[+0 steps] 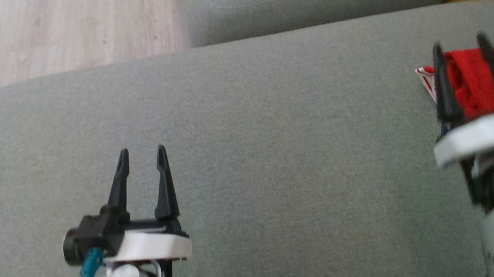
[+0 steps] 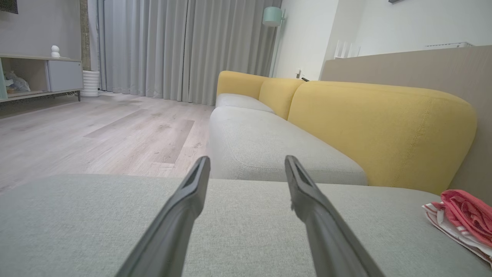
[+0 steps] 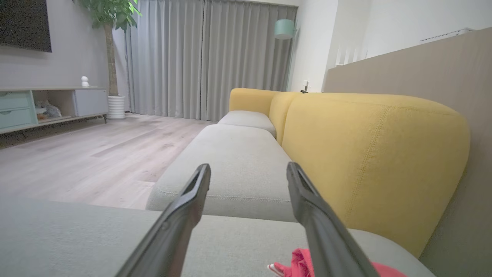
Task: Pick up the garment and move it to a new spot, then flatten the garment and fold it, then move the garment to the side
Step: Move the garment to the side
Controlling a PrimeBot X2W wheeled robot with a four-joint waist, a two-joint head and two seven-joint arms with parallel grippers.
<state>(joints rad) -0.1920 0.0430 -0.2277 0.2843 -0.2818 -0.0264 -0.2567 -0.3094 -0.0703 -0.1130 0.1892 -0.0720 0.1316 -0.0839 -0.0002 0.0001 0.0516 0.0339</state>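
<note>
Head view | left claw (image 1: 142, 149) spread wide, empty | right claw (image 1: 459, 40) spread wide over garment (image 1: 473, 80), gripping nothing

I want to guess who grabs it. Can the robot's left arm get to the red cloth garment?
Probably not easily. Nothing lies on the grey sofa cushion between them, but the left gripper is far across from the red cloth garment, and the right gripper crowds that spot.
</note>
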